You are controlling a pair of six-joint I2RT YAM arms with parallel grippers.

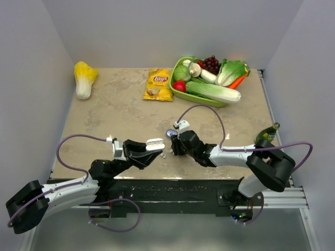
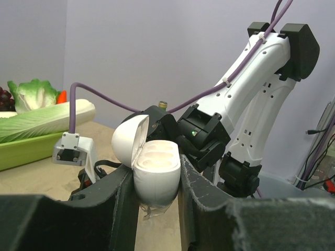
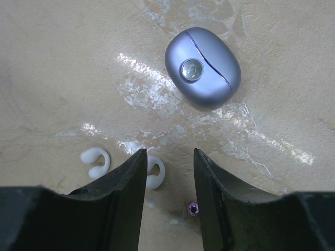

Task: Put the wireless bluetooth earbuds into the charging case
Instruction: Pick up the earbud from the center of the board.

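At the far left of the table a pale cabbage [image 1: 84,78] is lying by the wall, and only the overhead camera is taking it in. Nearer, the left gripper [image 2: 156,180] is clamping the white charging case [image 2: 157,162] between both fingers and holding it off the table. From overhead the case is showing only as a small white shape. The left wrist camera is showing it upright, with its lid [image 2: 129,140] hinged open to the left and its pale recess facing up.

Just to the right, the right wrist camera is showing what the overhead view is barely resolving. Two white earbuds [image 3: 95,161] are lying on the tabletop, one clear of the fingers and one partly hidden behind a finger's inner edge. A tiny purplish bud [image 3: 193,208] is lying beside the other finger. The right gripper [image 3: 169,154] is hovering over them with its fingers apart, gripping nothing. Just beyond it a closed lilac case [image 3: 203,67] is resting flat on the table.

At the far edge a yellow crisp bag [image 1: 158,83] is lying beside a green basket [image 1: 201,99] of vegetables. By the right edge a green bottle [image 1: 268,133] is standing.
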